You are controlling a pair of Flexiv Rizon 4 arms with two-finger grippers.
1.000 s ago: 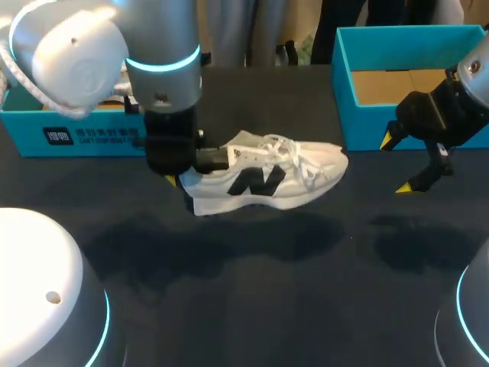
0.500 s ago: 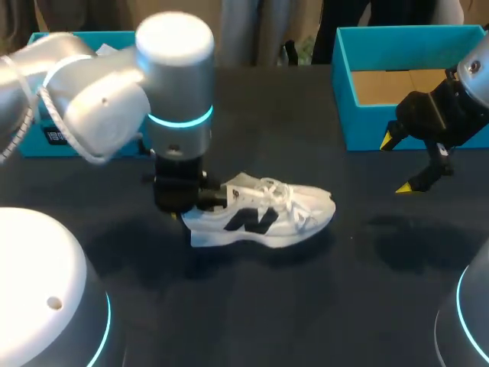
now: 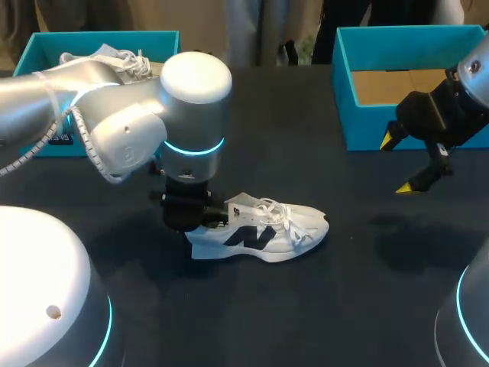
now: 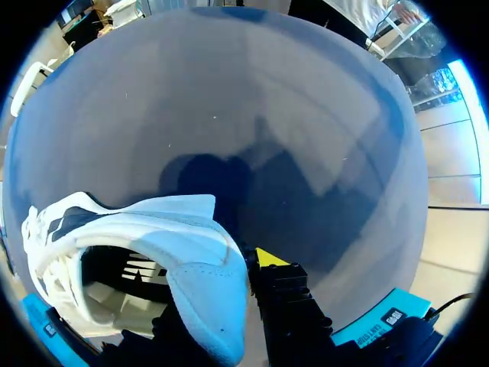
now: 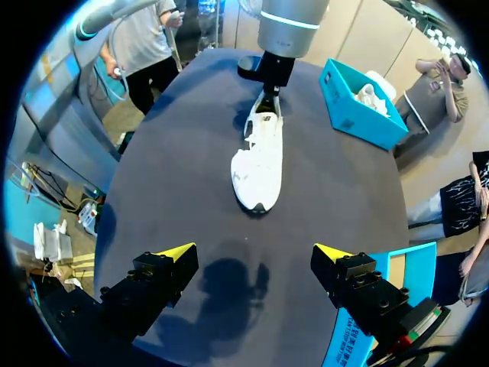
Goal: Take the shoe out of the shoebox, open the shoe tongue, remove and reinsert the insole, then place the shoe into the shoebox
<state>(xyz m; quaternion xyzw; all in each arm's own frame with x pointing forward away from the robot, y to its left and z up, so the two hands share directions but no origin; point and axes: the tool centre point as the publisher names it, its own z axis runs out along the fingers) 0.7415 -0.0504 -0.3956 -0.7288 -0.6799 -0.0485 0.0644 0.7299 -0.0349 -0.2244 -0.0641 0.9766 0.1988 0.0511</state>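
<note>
Left gripper [image 4: 244, 264], clamped on the shoe [image 3: 260, 229] heel, just set it down well clear of the shoebox [image 3: 367, 126], so tongue-opening's probably next; right gripper [image 5: 252, 256] hangs open beside that box.

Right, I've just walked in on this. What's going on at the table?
The left gripper holds a white sneaker by its heel, jaws shut on the heel collar. The sneaker lies on the dark table, outside any box. The right gripper hangs beside the empty blue shoebox, jaws open, holding nothing. A second blue shoebox at the far left holds another white shoe.
</note>
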